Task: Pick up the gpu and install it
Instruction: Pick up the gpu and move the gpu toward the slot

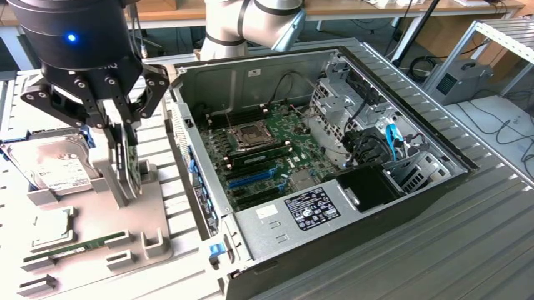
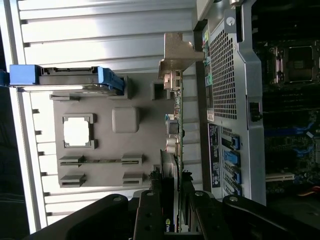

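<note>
at the exterior view's upper left the hand [image 1: 117, 134] is gripping the gpu [image 1: 127, 178], its fingers [image 2: 150, 217] half closed against the card's two faces. the gpu is standing on edge over the grey tray [image 1: 159, 220]. the open computer case [image 1: 334, 206] is lying beyond on the desk [image 1: 467, 250], at the exterior view's right.

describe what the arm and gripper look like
The arm is a silver-grey tube with rounded pale joints. The gripper is black: a glossy cylindrical body with a small blue light, bolted linkage bars and two long narrow fingers.
</note>
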{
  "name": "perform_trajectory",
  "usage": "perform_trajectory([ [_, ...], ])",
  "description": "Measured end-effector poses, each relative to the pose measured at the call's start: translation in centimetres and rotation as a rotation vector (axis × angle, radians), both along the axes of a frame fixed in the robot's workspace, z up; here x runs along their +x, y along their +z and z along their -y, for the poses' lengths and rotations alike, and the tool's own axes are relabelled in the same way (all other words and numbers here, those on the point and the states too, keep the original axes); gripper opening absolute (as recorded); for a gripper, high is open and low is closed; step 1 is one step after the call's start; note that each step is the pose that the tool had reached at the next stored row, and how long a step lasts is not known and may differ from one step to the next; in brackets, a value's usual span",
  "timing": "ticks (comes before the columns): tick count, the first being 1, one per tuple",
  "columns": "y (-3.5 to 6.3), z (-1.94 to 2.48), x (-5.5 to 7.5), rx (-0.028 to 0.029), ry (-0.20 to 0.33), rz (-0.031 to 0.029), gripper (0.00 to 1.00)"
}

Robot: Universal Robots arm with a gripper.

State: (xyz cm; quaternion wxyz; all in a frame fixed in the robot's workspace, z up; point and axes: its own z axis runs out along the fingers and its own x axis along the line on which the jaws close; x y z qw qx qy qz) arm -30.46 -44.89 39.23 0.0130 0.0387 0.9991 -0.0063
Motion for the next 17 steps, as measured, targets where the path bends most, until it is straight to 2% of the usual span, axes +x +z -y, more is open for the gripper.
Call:
perform_trajectory([
  [17, 0.91, 0.0, 0.0, 0.0, 0.0, 0.0, 0.26],
])
